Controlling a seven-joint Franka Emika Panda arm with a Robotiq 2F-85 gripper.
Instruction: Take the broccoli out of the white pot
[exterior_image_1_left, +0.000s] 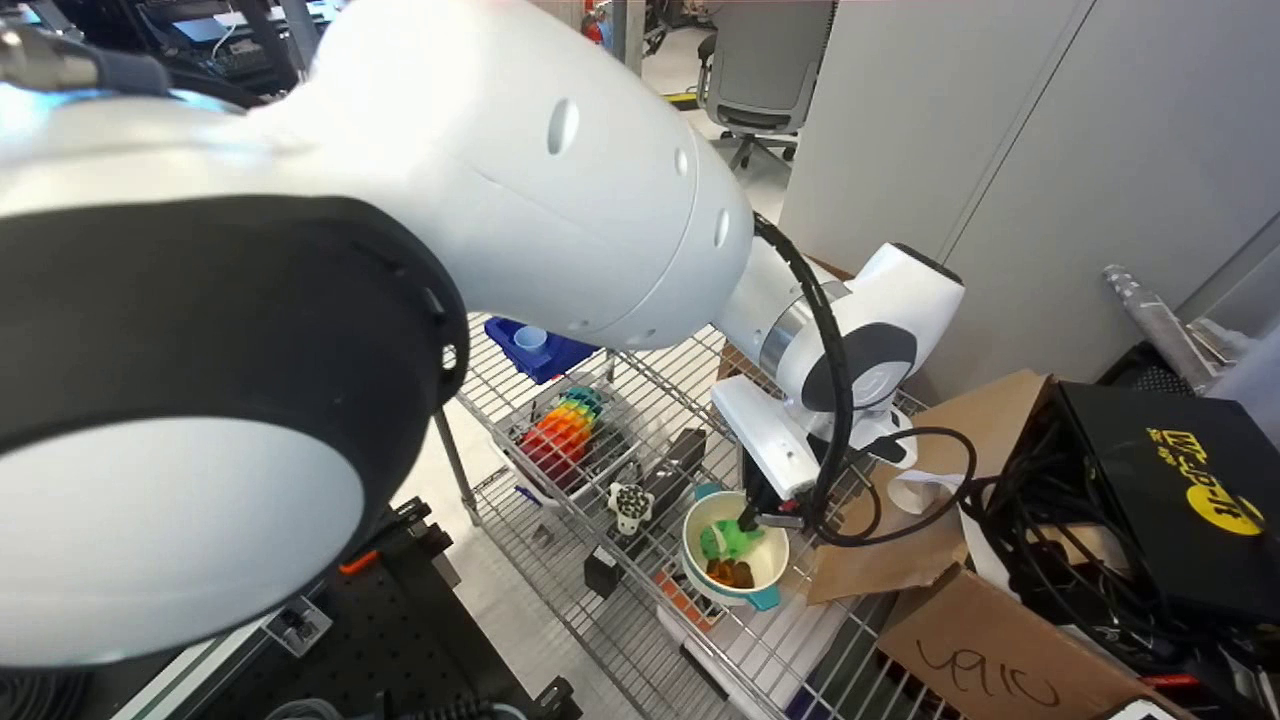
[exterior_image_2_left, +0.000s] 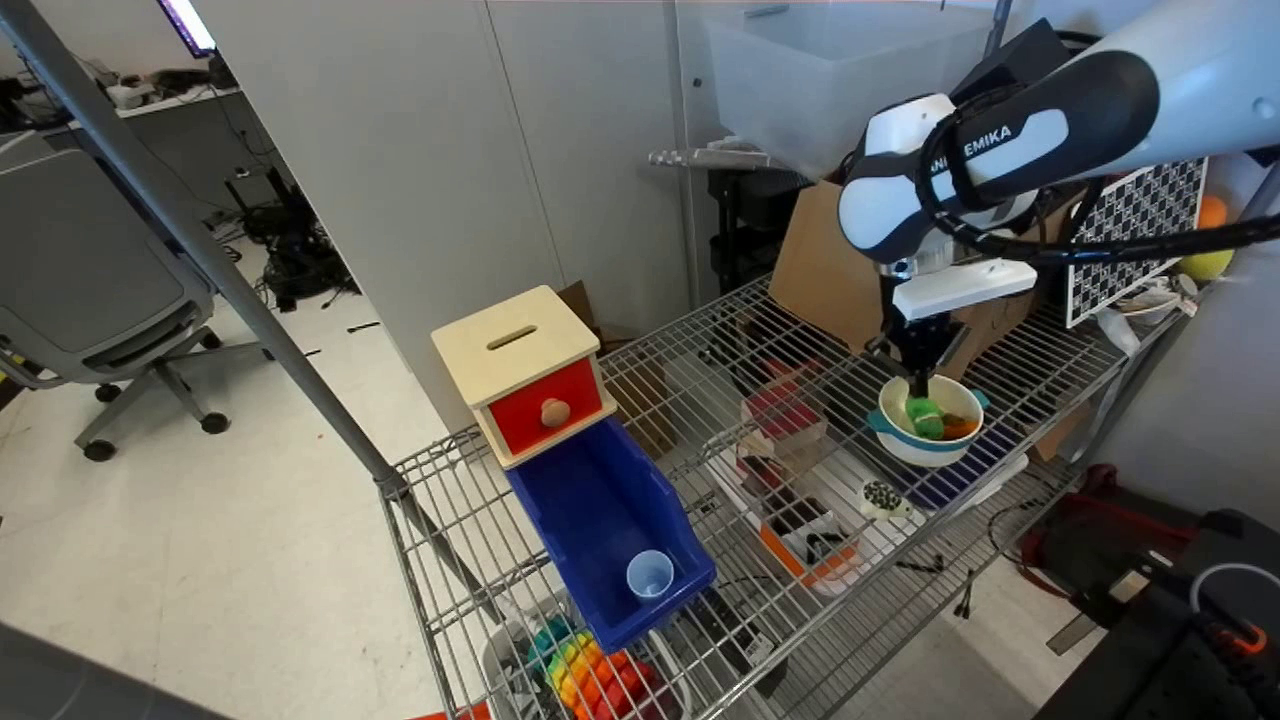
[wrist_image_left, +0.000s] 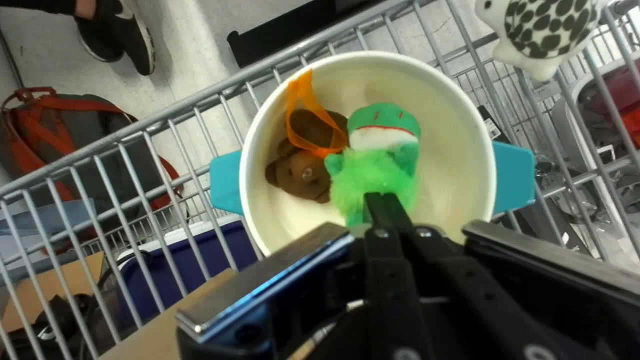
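Presently: one bright-green fuzzy plush broccoli (wrist_image_left: 375, 167), inside the round cream-white pot (wrist_image_left: 447, 145) with turquoise handles (wrist_image_left: 514, 177), on the grey wire worktop (wrist_image_left: 210, 96). Slim black fingers (wrist_image_left: 392, 212): narrow, tips together at the fluffy part; any fabric pinched between, not discernible. Broccoli extends beyond the tips towards the upper rim in the wrist view, red-stitched end pointing there, long axis roughly square to the line of handles

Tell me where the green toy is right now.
In the wrist view, the green toy is inside the white pot, just right of the brown toy, with its fuzzy part at the tips of the gripper.
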